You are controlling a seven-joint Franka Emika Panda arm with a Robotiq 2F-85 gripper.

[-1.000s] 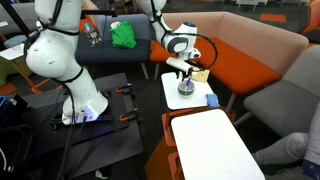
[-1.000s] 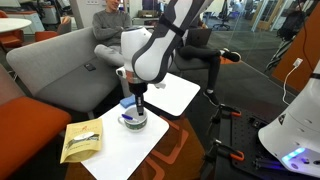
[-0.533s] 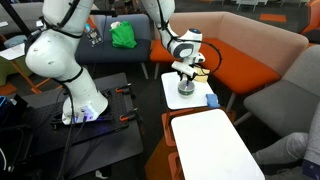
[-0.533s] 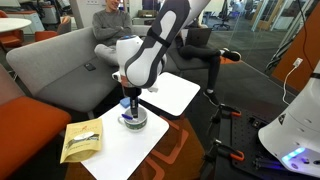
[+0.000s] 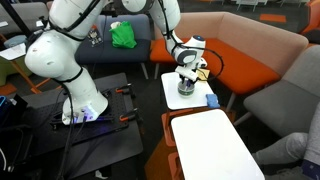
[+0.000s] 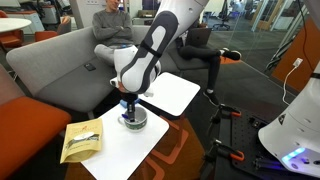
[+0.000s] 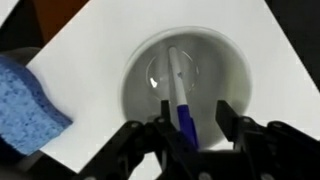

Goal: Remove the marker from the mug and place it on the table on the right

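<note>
While the claw (image 7: pixel 195 132) hangs open astride the marker (image 7: pixel 184 112), the mug (image 7: pixel 232 72) stands on a white worktop (image 7: pixel 100 45); blue sponge (image 7: pixel 25 100) nearby.

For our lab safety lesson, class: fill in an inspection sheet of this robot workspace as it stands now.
Surface: small white table carrying the mug; larger white table next to it.
Job's things: marker inside the mug, not yet lifted out.
Clutter: blue item beside the mug; yellowish packet on the same table.
Gripper: gripper open, fingers either side of the marker.
Cables: black cable looped by the wrist.
Surroundings: grey sofa, seated person, white robot, green cloth.
</note>
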